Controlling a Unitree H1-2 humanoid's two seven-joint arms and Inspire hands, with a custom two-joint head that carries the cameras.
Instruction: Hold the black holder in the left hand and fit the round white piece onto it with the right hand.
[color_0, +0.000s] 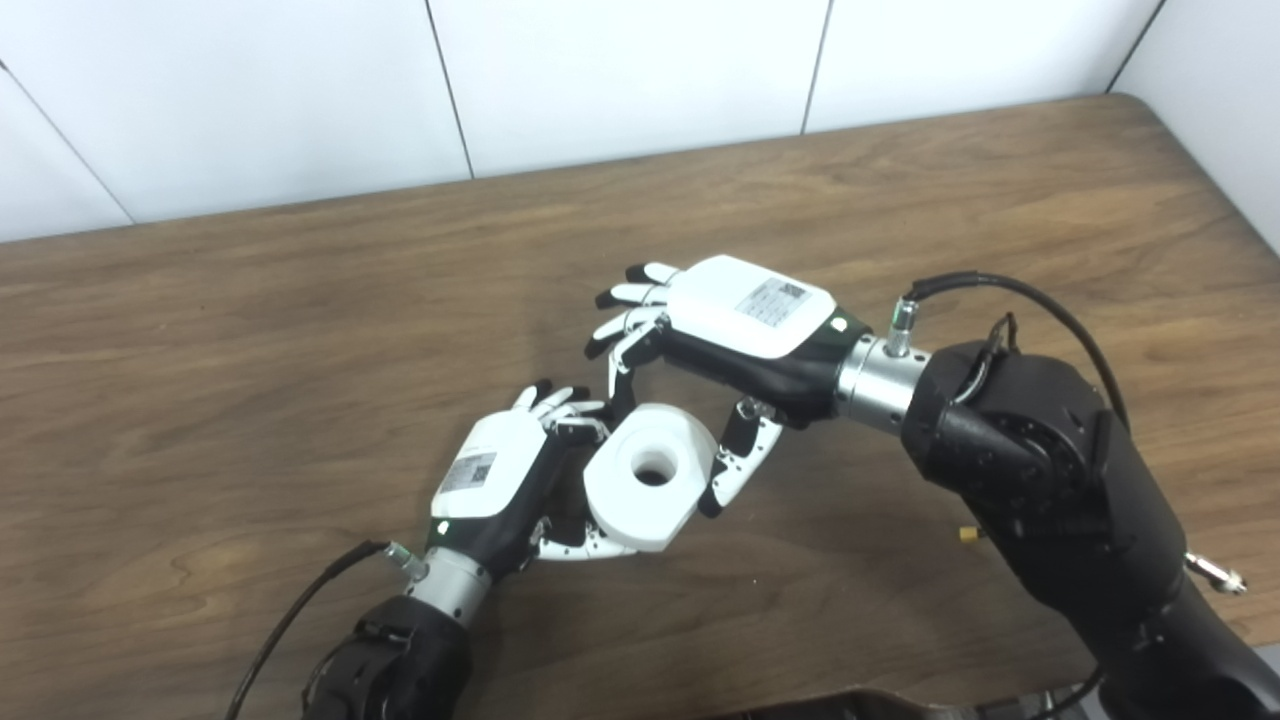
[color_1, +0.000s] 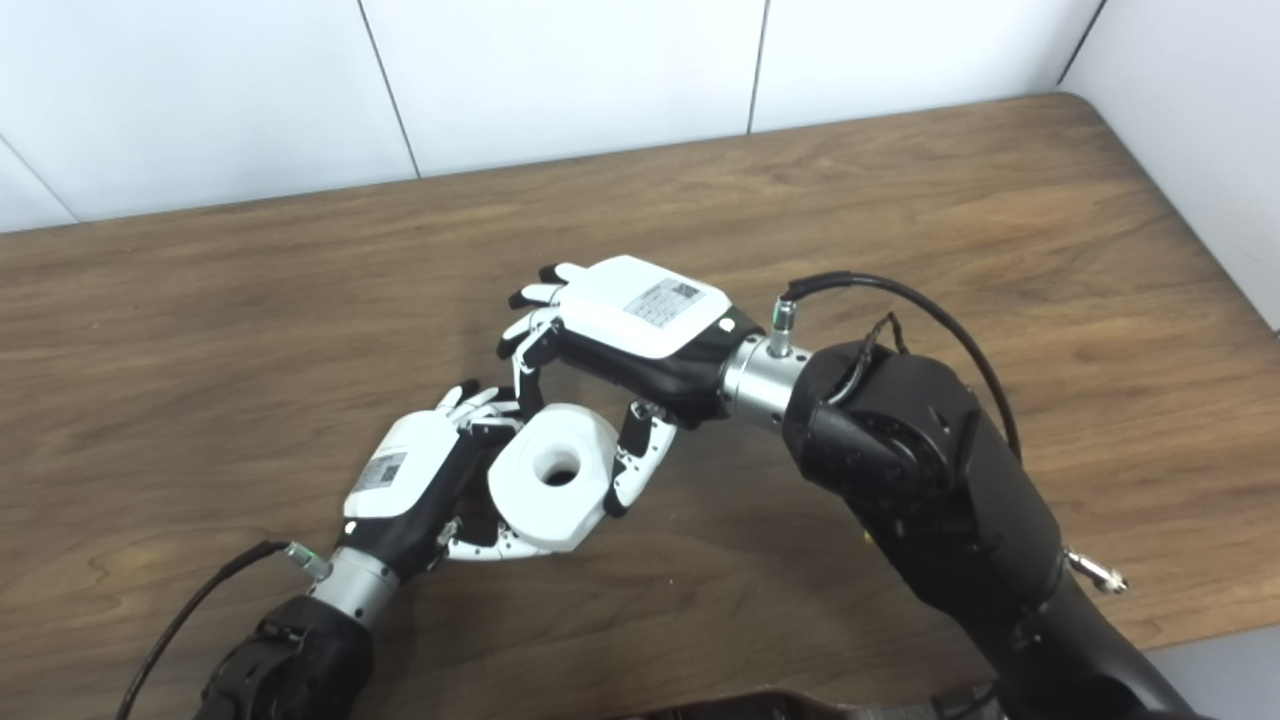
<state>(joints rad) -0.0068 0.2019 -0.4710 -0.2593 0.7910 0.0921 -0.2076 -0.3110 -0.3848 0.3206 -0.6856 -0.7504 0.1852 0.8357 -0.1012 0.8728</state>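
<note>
Gripping round white piece (color_0: 648, 474): left robot hand (color_0: 500, 480) and right robot hand (color_0: 735, 335), above brown wood-grain desk (color_0: 250, 350); white panelled wall (color_0: 600, 70) behind.

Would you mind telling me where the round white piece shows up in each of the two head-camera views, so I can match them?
Left eye view: the round white piece sits just below centre, between the left hand and the right hand.
Right eye view: the same piece lies further left, below centre.
Shared landmark: the piece's dark centre hole, facing the cameras in both.
</note>
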